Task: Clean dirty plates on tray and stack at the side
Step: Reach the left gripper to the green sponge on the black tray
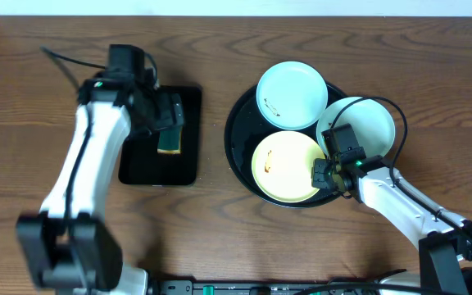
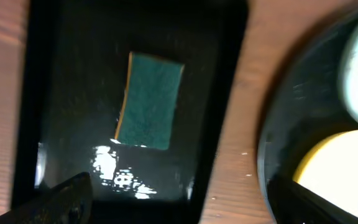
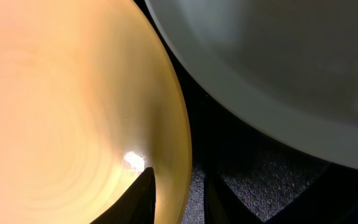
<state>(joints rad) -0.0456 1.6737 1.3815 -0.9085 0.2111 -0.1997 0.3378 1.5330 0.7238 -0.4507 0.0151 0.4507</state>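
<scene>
A wooden table (image 1: 220, 33) is seen from above. Just right of its middle sits the round black tray (image 1: 234, 139), carrying three plates. A pale mint-white plate (image 1: 293, 90) with a small brown smudge lies at the tray's far rim. A second mint-white plate (image 1: 367, 123) overhangs the right rim, and a pale yellow plate (image 1: 281, 164), also smudged, lies at the near rim. The right gripper (image 1: 328, 174) is at the yellow plate's right edge. Its fingers (image 3: 143, 199) stand narrowly apart, one on either side of the rim — whether they press on it cannot be told. The left gripper (image 2: 185, 205) hovers over a smaller rectangular black tray (image 1: 138, 164) left of the table's middle, its fingers spread wide and holding nothing. A green sponge (image 2: 149, 99) with a yellow edge lies flat in that tray.
</scene>
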